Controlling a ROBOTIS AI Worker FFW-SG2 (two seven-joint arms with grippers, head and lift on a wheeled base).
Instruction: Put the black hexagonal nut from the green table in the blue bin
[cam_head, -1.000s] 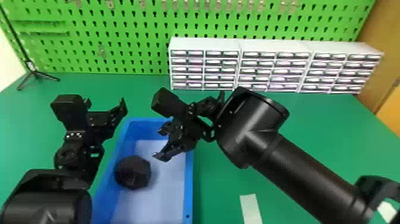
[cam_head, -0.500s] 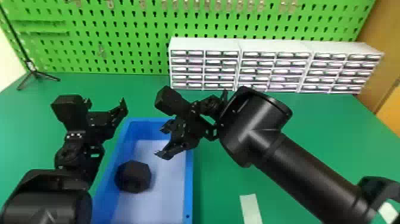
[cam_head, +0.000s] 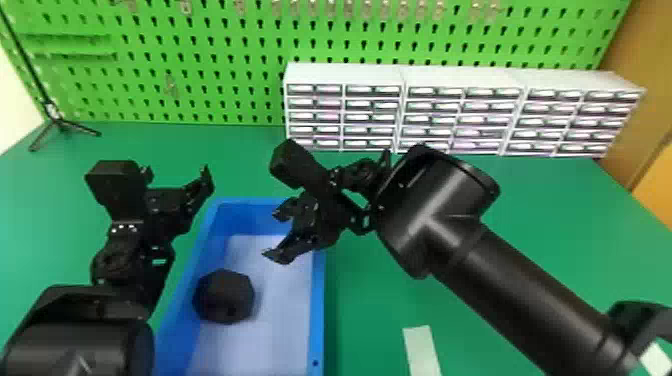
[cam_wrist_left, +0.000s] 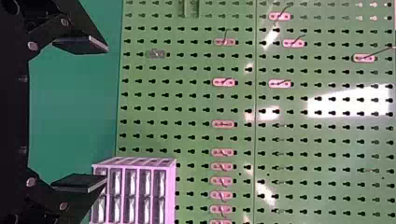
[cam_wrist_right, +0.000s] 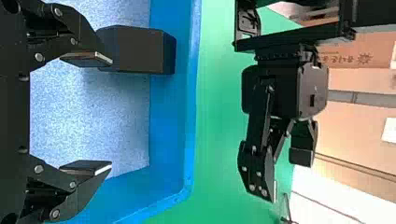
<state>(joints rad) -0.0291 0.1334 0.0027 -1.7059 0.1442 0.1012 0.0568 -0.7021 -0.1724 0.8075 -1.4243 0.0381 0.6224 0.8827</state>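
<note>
Black hexagonal nut (cam_head: 225, 296): inside the blue bin (cam_head: 318, 310), towards its nine o'clock wall, taking twelve as the pegboard (cam_head: 200, 95); the placing looks done
Right gripper (cam_wrist_right: 111, 113): jaws released, nothing between them; at one o'clock from the nut
Left gripper (cam_wrist_left: 107, 113): jaws apart and empty; at eleven o'clock from the nut
Bin rim: a low retreat towards three o'clock could catch it and drag the bin
Gap between grippers: a swing of the right arm towards nine could knock the two together
</note>
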